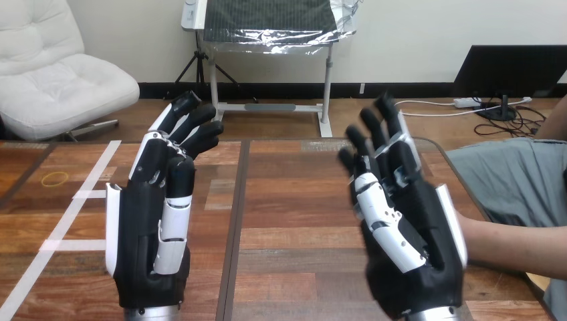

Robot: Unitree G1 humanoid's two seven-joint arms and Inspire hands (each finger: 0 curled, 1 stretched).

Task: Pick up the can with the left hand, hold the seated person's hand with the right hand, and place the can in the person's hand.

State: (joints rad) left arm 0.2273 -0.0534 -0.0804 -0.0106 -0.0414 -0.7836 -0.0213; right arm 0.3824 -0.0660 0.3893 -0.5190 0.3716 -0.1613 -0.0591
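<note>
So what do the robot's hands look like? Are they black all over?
Not all over. The robot's black left hand and black right hand each have a white shell along the outer edge. Their jointed fingers mix black and white pieces, and shiny silver forearms begin just below the wrists.

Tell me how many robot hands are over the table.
2. The left hand is up over the left part of the table, fingers open. The right hand is up at the right, fingers open, in front of the person's forearm. None seems hidden.
</note>
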